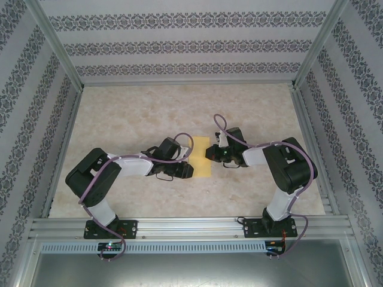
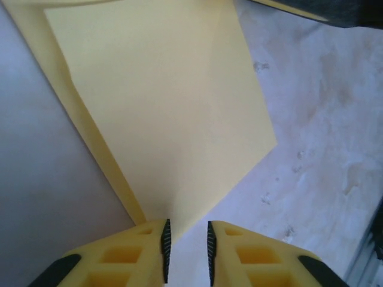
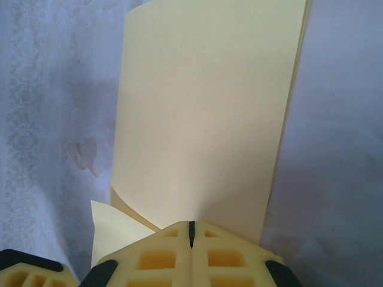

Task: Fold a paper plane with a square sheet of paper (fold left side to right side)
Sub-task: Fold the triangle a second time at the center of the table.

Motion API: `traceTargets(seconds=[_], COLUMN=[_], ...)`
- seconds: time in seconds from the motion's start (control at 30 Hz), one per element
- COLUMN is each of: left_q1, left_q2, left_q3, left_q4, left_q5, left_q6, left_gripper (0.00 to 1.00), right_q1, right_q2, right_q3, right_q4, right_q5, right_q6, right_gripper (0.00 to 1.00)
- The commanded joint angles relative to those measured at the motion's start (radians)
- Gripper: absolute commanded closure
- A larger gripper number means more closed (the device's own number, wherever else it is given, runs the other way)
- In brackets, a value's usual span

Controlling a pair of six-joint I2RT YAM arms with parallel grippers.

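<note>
"Fingertips [image 2: 166, 248] on your left side first: how do they stand?"

"Slightly apart. My left gripper [image 2: 187, 230] has a narrow gap between its tips, with bare table [image 2: 311, 149] showing through it and nothing pinched. One corner of the yellow sheet of paper [image 2: 173, 107] ends right at the tip of the left-hand finger."

"And the other hand?"

"My right gripper [image 3: 191, 226] is closed tight, its tips meeting in a thin line. The edge of the sheet runs in under them, so I have the paper pinched there. It bows up and away from the tips, and another layer of it lies flat beneath."

"Where does the paper sit?"

"Near the middle of the pale marbled table, between my two grippers. From above it looks like a narrow yellow strip. My left gripper is at its near left corner, and my right is at its right edge, a little farther back."
</note>
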Motion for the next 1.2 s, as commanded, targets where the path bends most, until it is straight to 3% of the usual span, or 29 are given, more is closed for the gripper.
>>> traceTargets(seconds=[0.0,0.43,1.17], left_q1=[-0.014,-0.015,-0.015], left_q2=[-0.049,0.155,0.119], left_q3=[0.063,0.214,0.074], left_q4=[-0.053,-0.019,0.025], left_q5=[0.035,0.155,0.023], left_q6=[0.010,0.030,-0.068], left_gripper=[0.71,0.77,0.81], right_q1=[-0.011,-0.005,0.012], right_q2=[0.040,0.032,0.028], right_q3=[-0.029,-0.022,0.004], right_q4=[-0.003,-0.027,-0.095], right_q5=[0.051,0.054,0.071], right_q6=[-0.016,-0.023,-0.048], right_gripper=[1.00,1.00,1.00])
